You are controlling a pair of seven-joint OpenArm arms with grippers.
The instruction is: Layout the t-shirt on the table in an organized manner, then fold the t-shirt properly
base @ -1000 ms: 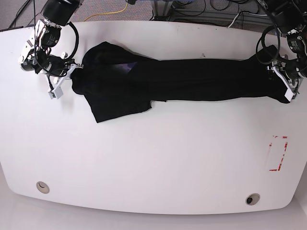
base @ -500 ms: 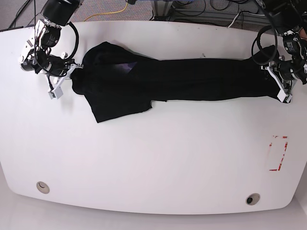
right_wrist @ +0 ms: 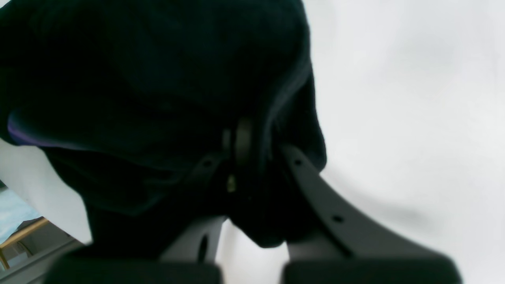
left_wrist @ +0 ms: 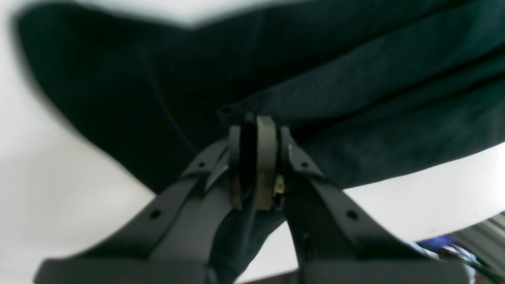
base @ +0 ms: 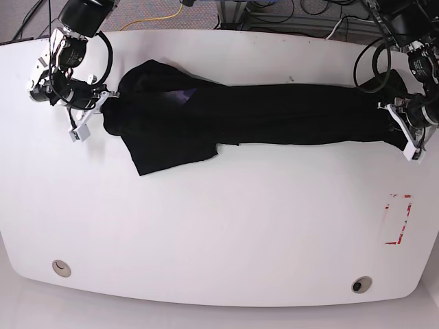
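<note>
Both my hands pinch the ends of the black t-shirt.

Near me the white worktop (base: 219,233) is bare but for a red tape outline (base: 398,219). Farther back the t-shirt (base: 260,113) lies stretched in a long band, my left hand (base: 405,133) clenched on one end, my right hand (base: 103,110) clenched on the other.

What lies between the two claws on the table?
In the base view, only the black t-shirt spans from the right claw to the left claw, stretched along the table.
</note>
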